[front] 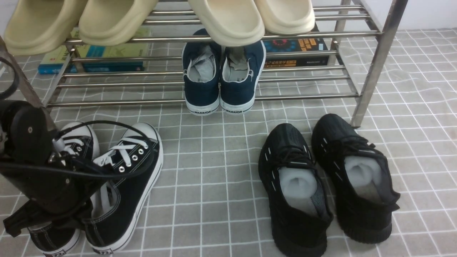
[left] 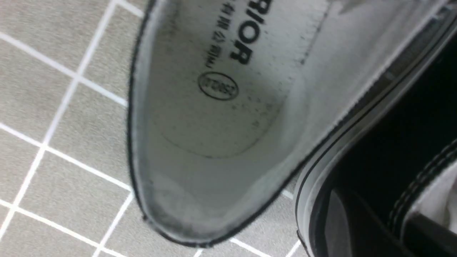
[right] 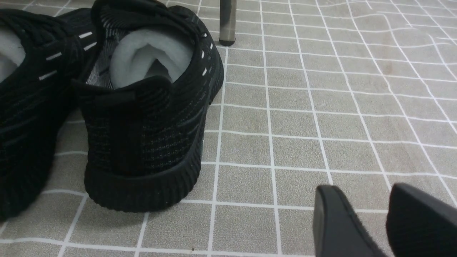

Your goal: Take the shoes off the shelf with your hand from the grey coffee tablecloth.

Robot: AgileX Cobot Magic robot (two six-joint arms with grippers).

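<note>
The black canvas sneakers [front: 121, 192] with white laces and toe caps stand on the grey checked tablecloth [front: 214, 178] at the front left, in front of the shelf [front: 214, 35]. My left gripper [front: 53, 210] hangs over their heels. In the left wrist view its jaws straddle the inner wall of one sneaker [left: 385, 142], with hardly a gap between them. The other sneaker's pale insole [left: 214, 117] fills the view beside it. My right gripper [right: 371, 214] is open and empty, low over the cloth [right: 321, 117], out of the front view.
Navy WARRIOR slip-ons [front: 221, 78] sit on the lower tier, beige slippers [front: 228, 18] on the upper tier, books [front: 96, 57] behind. All-black knit sneakers [front: 328, 182] stand on the cloth at the right, near the shelf's leg [front: 371, 71].
</note>
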